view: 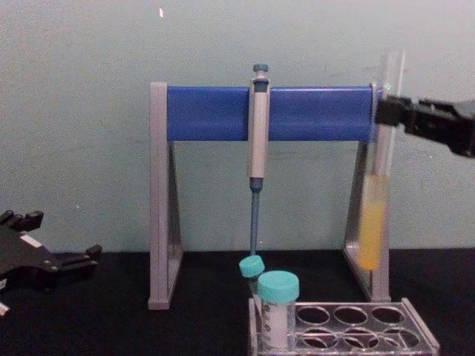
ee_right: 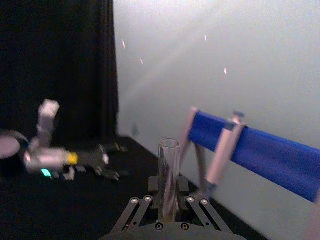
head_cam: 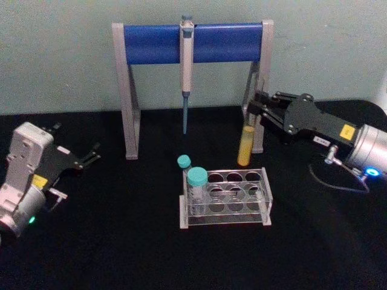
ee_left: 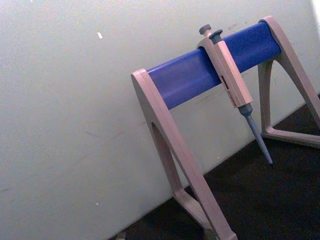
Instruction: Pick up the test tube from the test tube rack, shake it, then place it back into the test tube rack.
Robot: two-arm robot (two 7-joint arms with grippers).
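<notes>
The right pincer (view: 389, 113) clamps the test tube (view: 376, 185) near its top, holding it nearly upright in front of the pipette stand's (view: 215, 113) right leg. The test tube rack (view: 356, 330) sits on the desk (view: 111, 326) before the stand, right of its middle. The left pincer (view: 63, 245) lies well left of the stand.

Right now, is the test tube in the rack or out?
Out: the right gripper holds the test tube upright, its bottom clear of the test tube rack.

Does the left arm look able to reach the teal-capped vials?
Probably yes. The teal-capped vials stand at the test tube rack's left end, nothing between them and the open left gripper; the right gripper holds the test tube farther right.
</notes>
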